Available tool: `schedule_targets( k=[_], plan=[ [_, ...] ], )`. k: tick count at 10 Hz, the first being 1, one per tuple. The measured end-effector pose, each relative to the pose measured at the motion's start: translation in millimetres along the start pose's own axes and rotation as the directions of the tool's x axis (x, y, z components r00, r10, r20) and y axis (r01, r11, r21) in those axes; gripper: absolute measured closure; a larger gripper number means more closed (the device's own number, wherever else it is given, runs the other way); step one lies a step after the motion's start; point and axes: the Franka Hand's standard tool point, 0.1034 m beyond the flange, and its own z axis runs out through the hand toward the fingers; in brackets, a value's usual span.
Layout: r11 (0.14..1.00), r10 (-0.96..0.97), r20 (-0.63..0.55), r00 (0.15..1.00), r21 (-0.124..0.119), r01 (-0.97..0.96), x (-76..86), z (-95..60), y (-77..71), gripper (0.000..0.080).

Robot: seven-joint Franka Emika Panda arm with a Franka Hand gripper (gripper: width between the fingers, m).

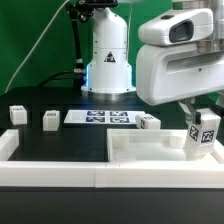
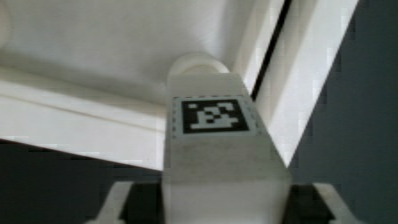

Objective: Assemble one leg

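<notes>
My gripper (image 1: pixel 201 118) is shut on the leg (image 1: pixel 206 134), a small white block with black-and-white tags. It holds the leg upright over the right end of the large white square tray-like part (image 1: pixel 150 152). I cannot tell whether the leg touches that part. In the wrist view the leg (image 2: pixel 215 150) runs out from between my fingers (image 2: pixel 132 203), tag facing the camera. Its rounded tip is in front of the tray-like part's raised rim (image 2: pixel 107 105). My gripper (image 2: pixel 222 208) grips the leg on both sides.
Three more loose legs lie on the black table: two at the exterior view's left (image 1: pixel 16 114) (image 1: pixel 50 120) and one by the tray-like part's far edge (image 1: pixel 150 121). The marker board (image 1: pixel 108 118) lies before the robot base (image 1: pixel 108 60). A white rail (image 1: pixel 60 175) runs along the front.
</notes>
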Motion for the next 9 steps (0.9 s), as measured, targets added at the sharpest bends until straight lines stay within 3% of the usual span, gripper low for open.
schedule_targets(
  k=[2, 3, 5, 9],
  plan=[
    [0.987, 0.162, -0.001, 0.987, 0.011, -0.162, -11.8, 1.3, -1.2, 0.0509],
    [0.954, 0.299, -0.014, 0.954, 0.020, -0.298, -13.1, 2.1, -5.6, 0.0509],
    [0.867, 0.498, -0.040, 0.866, 0.017, -0.497, -14.2, 3.2, -11.1, 0.0508],
    [0.530, 0.847, -0.061, 0.527, 0.035, -0.847, -12.4, 2.1, -5.1, 0.0507]
  ],
)
